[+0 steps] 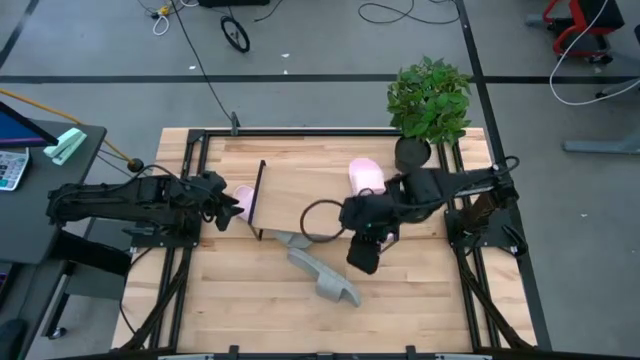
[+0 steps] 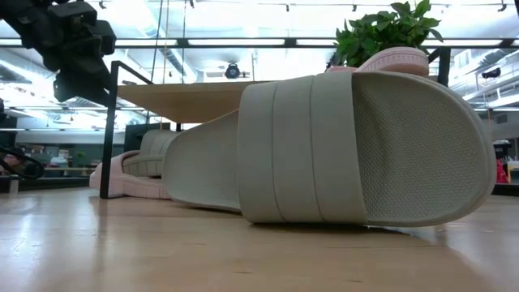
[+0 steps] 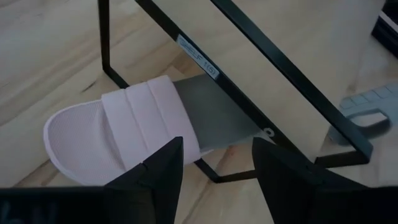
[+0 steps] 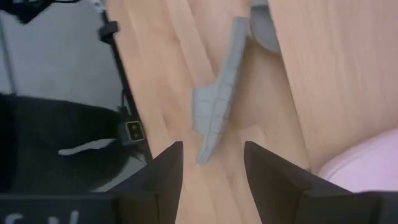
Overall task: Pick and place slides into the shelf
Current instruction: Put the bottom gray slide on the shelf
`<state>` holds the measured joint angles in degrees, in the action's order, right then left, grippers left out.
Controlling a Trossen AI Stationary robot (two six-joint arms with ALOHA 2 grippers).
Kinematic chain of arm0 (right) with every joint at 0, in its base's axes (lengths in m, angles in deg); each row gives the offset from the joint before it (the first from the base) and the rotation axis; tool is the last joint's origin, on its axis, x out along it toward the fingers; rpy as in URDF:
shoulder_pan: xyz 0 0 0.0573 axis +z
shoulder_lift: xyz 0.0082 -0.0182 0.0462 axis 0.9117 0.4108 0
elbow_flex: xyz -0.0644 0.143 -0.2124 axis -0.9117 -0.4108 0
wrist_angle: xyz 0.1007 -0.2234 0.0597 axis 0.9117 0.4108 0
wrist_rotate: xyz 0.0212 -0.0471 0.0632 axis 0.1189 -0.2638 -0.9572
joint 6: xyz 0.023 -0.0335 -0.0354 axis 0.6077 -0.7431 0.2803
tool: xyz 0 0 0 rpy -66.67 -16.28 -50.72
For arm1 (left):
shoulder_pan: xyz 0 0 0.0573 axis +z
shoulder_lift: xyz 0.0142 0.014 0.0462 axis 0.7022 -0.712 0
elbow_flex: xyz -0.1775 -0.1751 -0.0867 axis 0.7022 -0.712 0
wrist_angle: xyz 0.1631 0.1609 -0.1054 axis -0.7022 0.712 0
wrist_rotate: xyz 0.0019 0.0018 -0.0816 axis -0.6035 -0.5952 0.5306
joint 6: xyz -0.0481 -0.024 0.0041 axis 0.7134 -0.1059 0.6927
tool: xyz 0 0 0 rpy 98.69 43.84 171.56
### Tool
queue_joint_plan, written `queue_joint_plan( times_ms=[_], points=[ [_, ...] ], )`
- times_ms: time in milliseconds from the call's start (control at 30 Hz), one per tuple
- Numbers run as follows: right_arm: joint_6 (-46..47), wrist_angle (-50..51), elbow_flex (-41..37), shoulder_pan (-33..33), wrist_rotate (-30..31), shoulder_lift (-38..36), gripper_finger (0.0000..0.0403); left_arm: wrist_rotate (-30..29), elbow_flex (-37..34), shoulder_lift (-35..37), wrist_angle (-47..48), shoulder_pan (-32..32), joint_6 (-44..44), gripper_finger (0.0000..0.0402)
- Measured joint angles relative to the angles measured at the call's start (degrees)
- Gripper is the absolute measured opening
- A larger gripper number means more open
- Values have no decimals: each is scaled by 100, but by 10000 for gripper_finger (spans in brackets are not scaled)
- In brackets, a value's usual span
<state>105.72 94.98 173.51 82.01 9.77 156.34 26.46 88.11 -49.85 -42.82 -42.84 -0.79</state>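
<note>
Watching from the side: two arms work around the shelf (image 1: pixel 300 190), a low rack with a light-wood board and thin black end frames.
Left gripper: the left gripper (image 3: pixel 217 171) sits at the shelf's left end frame (image 3: pixel 249 46); its fingers are spread and hold nothing.
Pink slide at left: one pink slide (image 3: pixel 121 134) lies on the table half under that end frame, sole tucked beneath the board, just ahead of the left fingers.
Right gripper: the right gripper (image 4: pixel 211 168) hangs at the shelf's front edge, toward its right end; fingers apart, empty.
Pink slide on top: a second pink slide (image 1: pixel 365 177) rests on the board near the shelf's right end.
Grey slides: one grey slide (image 1: pixel 325 277) lies tipped on its side in front of the shelf; another grey slide (image 1: pixel 287 239) lies mostly under the board, one end poking out past the shelf's front edge.
Potted plant: a potted plant (image 1: pixel 428 100) stands off the shelf's right rear corner.
Risk: the tipped grey slide offers only a thin, soft edge; I judge a pinch there could slip or fold it.
Risk at the frame: pushing the left pink slide further could snag on the black bar or shove the light shelf.
</note>
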Motion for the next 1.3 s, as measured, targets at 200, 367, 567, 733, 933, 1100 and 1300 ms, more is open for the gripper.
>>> queue_joint_plan(
  times_ms=[200, 367, 567, 733, 933, 1100, 1300],
  points=[
    [876, -36, -555, 662, 372, 0, 174, 4, 0, 4, 2, 0, -18, 191],
    [1911, -595, -1195, 1338, 966, 0, 174, 146, 0, 4, -9, 0, 35, 183],
    [3127, -1985, -2259, 2210, 2281, 0, 174, 702, 0, 4, -40, 0, 1, 182],
    [4178, -2573, -3205, 2945, 3346, 0, 174, 878, 0, 4, -580, 0, 40, 187],
    [4346, -3738, -4192, 3352, 4231, 0, 188, 1051, 2, 4, -1249, 0, 38, 184],
    [4123, -4676, -4826, 3220, 4352, 0, 214, 1054, 2, 4, -1300, 0, 41, 186],
    [4069, -4848, -5307, 2965, 4337, 1, 232, 1058, 2, 4, -1299, 0, 33, 185]
  ],
)
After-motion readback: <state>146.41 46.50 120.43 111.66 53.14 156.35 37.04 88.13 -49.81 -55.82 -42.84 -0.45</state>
